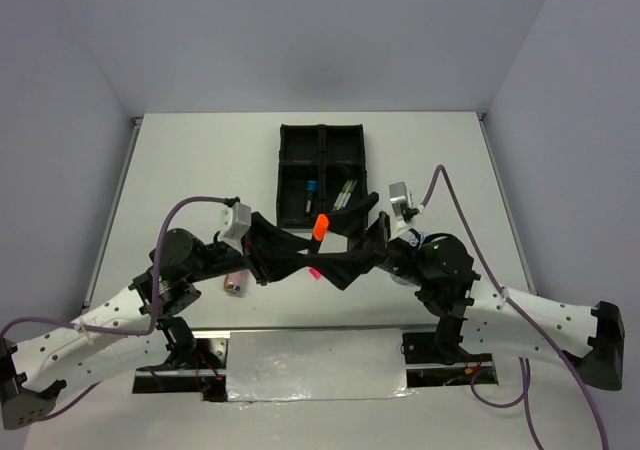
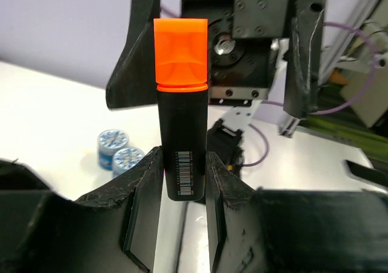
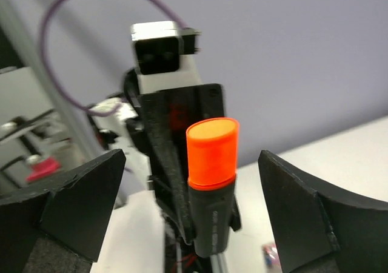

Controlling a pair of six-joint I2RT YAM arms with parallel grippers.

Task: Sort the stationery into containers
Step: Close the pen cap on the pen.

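Two blue-white rolls (image 2: 119, 153) stand on the table to the right of the left gripper (image 2: 183, 179), a little beyond its fingers. That gripper's jaws are narrowed onto the black body of a highlighter (image 2: 182, 133). They pinch its lower end so it stands upright, its orange cap clear above the fingertips. The right gripper (image 3: 191, 164) faces it with jaws spread wide, one finger on each side of the cap, neither touching, holding nothing. The black tray (image 1: 283, 165) lies on the table beyond both grippers.
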